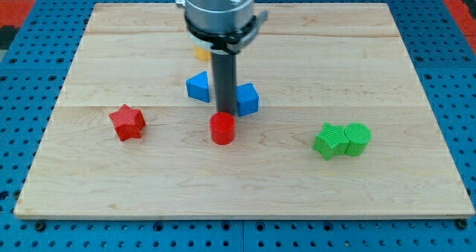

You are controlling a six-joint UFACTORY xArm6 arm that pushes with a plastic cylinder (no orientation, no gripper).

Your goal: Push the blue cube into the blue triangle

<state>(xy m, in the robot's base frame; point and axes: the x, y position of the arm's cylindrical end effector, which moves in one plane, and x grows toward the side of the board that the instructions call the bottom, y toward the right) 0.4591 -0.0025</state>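
Observation:
The blue triangle [198, 86] lies near the board's middle, just left of my rod. The blue cube [248, 99] lies just right of the rod, a little lower. My tip [223, 115] stands between the two blue blocks, its end hidden just behind the red cylinder [222, 128]. The rod hides the gap between the blue blocks, so I cannot tell whether the tip touches either one.
A red star [127, 122] lies at the left. Two green blocks [342, 140] sit touching at the right. A yellow block [201, 53] shows partly behind the arm's body near the top. The wooden board [372, 59] lies on a blue pegboard.

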